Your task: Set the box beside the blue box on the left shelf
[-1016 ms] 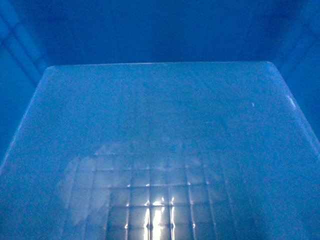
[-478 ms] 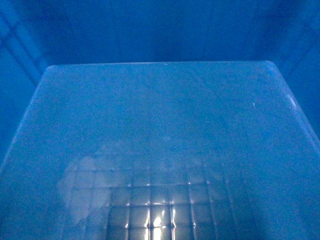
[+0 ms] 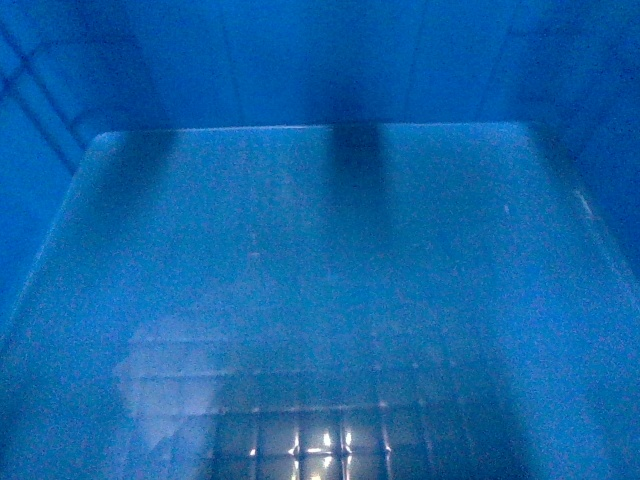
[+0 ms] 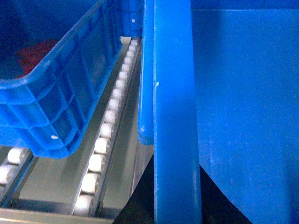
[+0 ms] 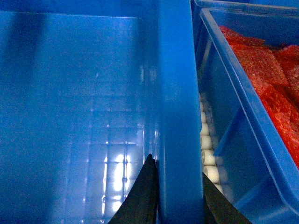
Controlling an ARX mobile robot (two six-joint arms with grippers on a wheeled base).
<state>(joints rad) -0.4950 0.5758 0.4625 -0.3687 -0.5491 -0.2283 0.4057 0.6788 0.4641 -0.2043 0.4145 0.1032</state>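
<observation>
The box fills the head view, which shows only its bright-blue inside and grid-patterned floor. My left gripper is shut on the box's left rim, with one dark finger outside the wall and one inside. My right gripper is shut on the right rim in the same way. White rollers of the left shelf run below the box's left side, and more rollers show below its right side. A ribbed blue box stands close on the left.
On the right side a blue bin holding crinkled red material sits close to the held box's wall. A narrow gap with rollers separates the box from each neighbour. Grey shelf rails run along the rollers.
In the head view dark shadow bands have fallen across the box's far wall and floor. The bright reflection on the floor has slid toward the near edge and dimmed.
</observation>
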